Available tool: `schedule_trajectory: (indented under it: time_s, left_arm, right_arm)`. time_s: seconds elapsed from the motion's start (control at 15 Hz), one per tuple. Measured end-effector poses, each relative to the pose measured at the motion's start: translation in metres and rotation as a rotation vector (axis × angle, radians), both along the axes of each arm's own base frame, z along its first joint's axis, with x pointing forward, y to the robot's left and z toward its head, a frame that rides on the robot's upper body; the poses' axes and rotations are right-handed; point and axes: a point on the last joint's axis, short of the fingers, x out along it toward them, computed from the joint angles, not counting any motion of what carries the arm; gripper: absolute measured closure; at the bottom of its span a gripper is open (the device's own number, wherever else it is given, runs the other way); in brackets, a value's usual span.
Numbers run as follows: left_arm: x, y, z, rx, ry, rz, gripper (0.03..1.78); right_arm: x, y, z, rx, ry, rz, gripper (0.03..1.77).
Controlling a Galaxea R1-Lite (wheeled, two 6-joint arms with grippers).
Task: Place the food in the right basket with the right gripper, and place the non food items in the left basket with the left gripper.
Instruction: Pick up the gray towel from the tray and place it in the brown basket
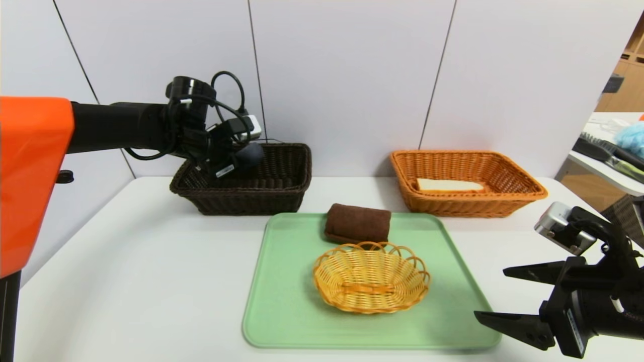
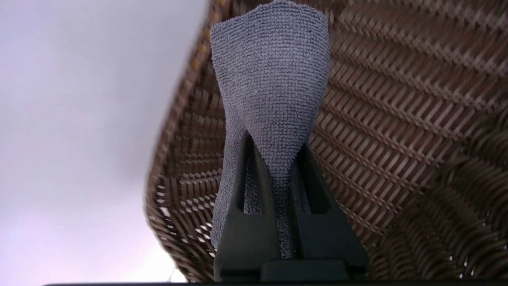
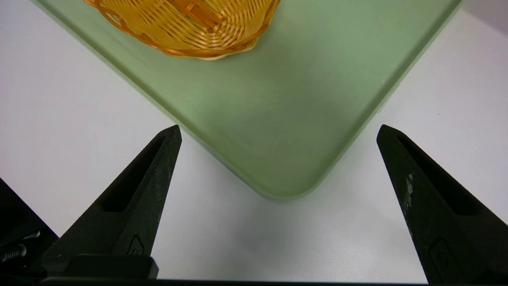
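Your left gripper (image 2: pixel 274 159) has its fingers pinched tight on a soft, floppy grey terry cloth (image 2: pixel 270 79) hanging over the dark brown wicker basket (image 1: pixel 251 186), so it'll droop and cling a bit, while the right gripper (image 1: pixel 508 296) sits wide open and empty.

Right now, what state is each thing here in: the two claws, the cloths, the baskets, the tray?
Left gripper: shut on the grey cloth, over the dark basket.
Grey cloth: pinched, hanging free.
Dark basket: upright.
Right gripper: open, holding nothing, beside the tray.
Orange basket: holds a slice of bread.
Brown towel: rolled, on the tray.
Small yellow basket: upright, empty.
Green tray: flat on the table.
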Motion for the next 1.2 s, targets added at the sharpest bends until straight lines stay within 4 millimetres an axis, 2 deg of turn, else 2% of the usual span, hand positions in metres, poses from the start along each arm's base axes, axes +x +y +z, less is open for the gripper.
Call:
schedule_trajectory:
  time_s: [0.27, 0.87, 0.93, 1.07, 1.2]
  left_arm:
    - [0.0062, 0.0057, -0.0093, -0.001, 0.020, 0.018, 1.68]
    - [0.0079, 0.0068, -0.0105, -0.004, 0.021, 0.018, 1.68]
    - [0.0079, 0.0068, -0.0106, -0.005, 0.022, 0.019, 1.62]
    - [0.0078, 0.0068, -0.0115, -0.005, 0.025, 0.019, 1.27]
    - [0.0075, 0.0068, -0.0113, -0.007, 0.025, 0.019, 1.01]
  right_arm:
    - [0.0014, 0.0005, 0.0001, -0.001, 0.000, 0.001, 0.10]
    - [0.0023, 0.0007, 0.0006, 0.000, 0.000, 0.000, 0.10]
    - [0.0023, 0.0007, 0.0006, 0.000, 0.000, 0.000, 0.10]
    - [0.0024, 0.0007, 0.0008, 0.000, -0.001, -0.001, 0.10]
    - [0.0025, 0.0007, 0.0010, 0.000, -0.002, -0.001, 0.10]
